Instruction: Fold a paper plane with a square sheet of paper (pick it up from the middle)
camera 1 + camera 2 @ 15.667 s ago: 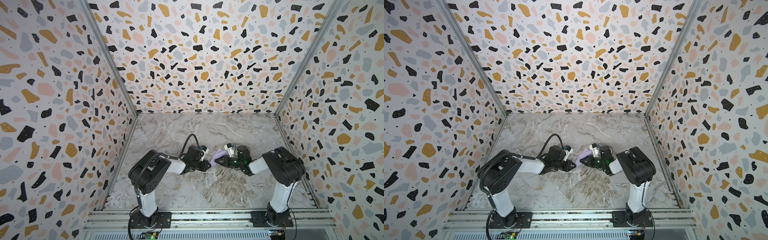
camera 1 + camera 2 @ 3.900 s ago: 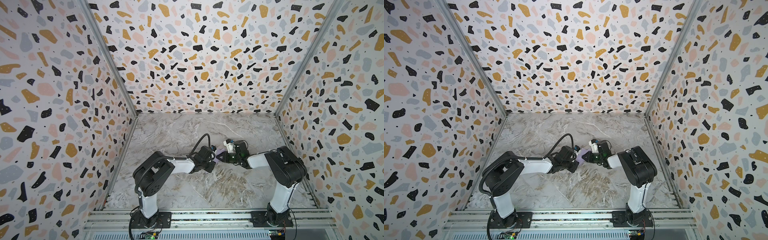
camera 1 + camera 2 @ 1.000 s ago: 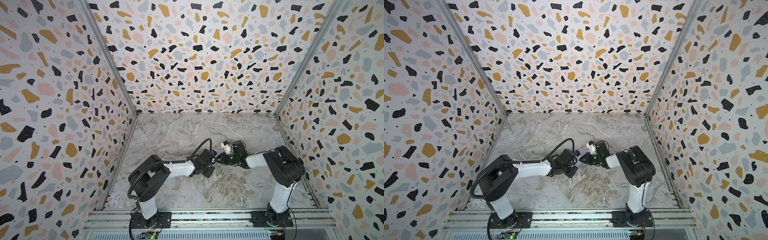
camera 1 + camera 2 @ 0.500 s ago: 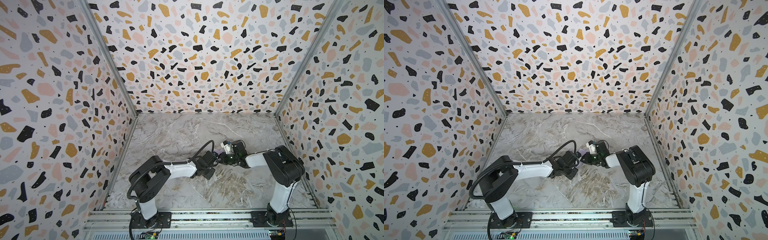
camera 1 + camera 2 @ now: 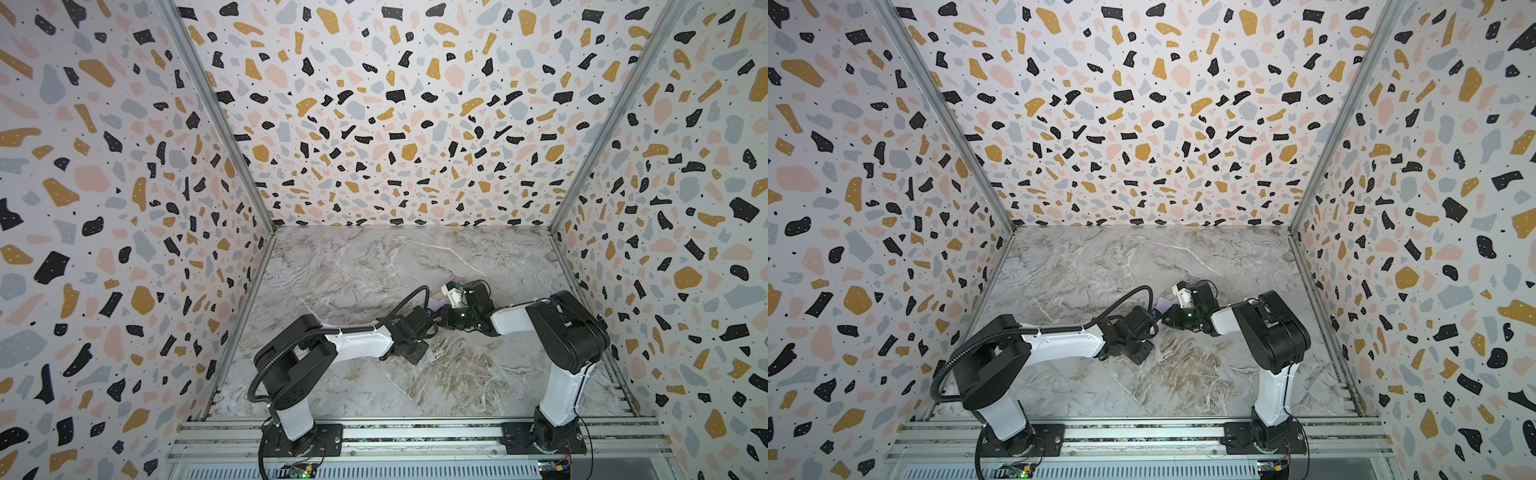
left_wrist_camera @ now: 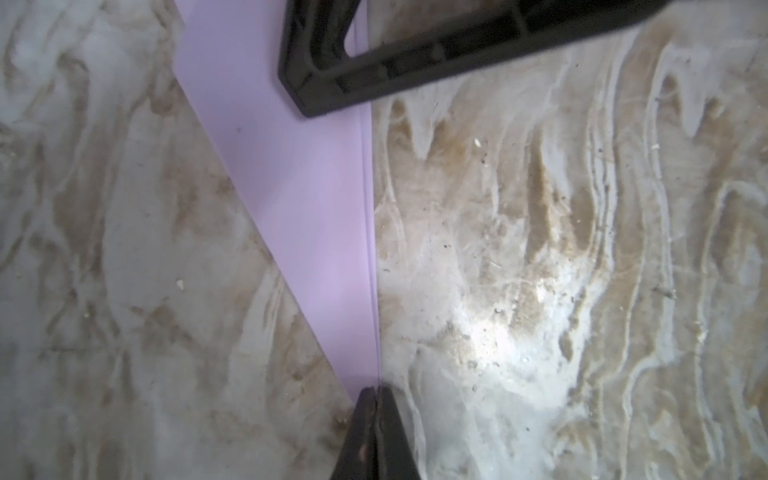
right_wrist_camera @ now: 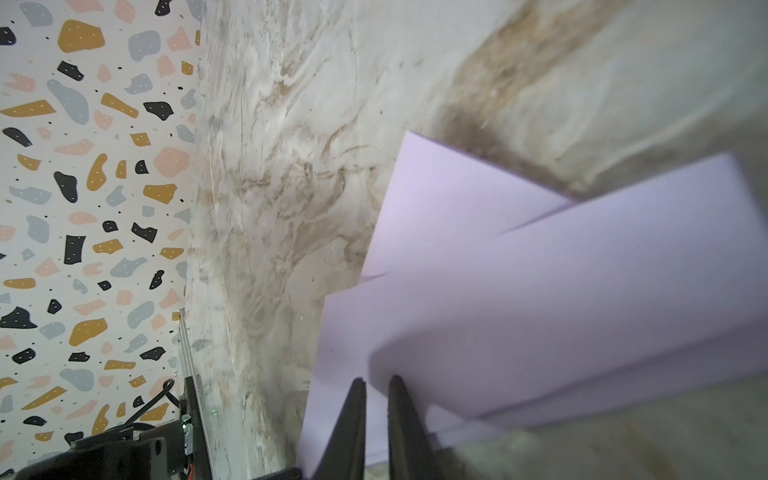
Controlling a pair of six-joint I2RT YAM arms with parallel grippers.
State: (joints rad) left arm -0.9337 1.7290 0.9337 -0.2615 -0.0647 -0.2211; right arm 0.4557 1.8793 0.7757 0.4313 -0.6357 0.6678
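Both top views: terrazzo walls (image 5: 374,124), marble table (image 5: 365,270) — left gripper (image 6: 376,390) closed, right gripper (image 7: 376,380) slightly open at the paper plane (image 6: 299,187).

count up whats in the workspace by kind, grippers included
folded lilac paper: 1
grippers: 2 (left gripper, right gripper)
total: 3

smooth matt lilac paper (image 6: 291,199), marble-look tabletop (image 6: 540,270) faintly glossy and scuffed, matt black plastic left gripper (image 6: 376,392)
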